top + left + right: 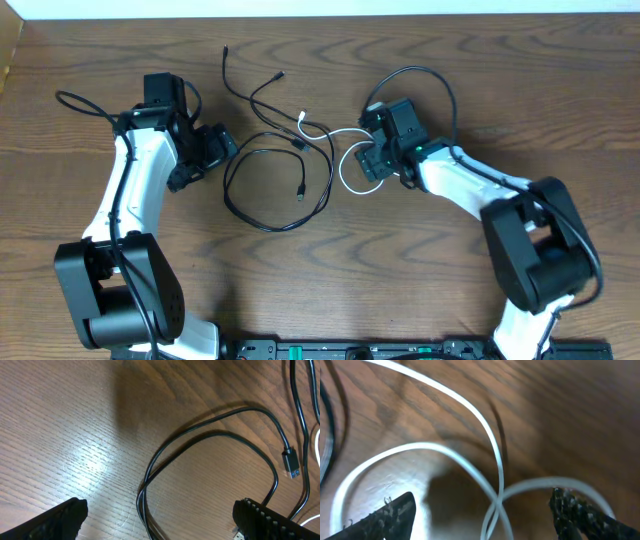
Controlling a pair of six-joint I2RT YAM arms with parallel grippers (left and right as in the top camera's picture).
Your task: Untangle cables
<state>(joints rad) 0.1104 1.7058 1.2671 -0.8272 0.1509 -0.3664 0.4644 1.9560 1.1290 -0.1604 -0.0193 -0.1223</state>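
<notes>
Lying in the middle of the bench [420,60], the cables [226,185] are spread loosely but not apart: the white cable [341,172] crosses a black loop [270,227]. Left claw [212,160] and right claw [368,158] both gape wide, holding nothing.

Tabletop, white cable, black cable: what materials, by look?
Tabletop: wood or wood-look laminate, visible grain, slight sheen where light glares. White cable: probably smooth plastic or rubber jacket; bends in soft loops. Black cable: likewise, semi-matte jacket.
</notes>
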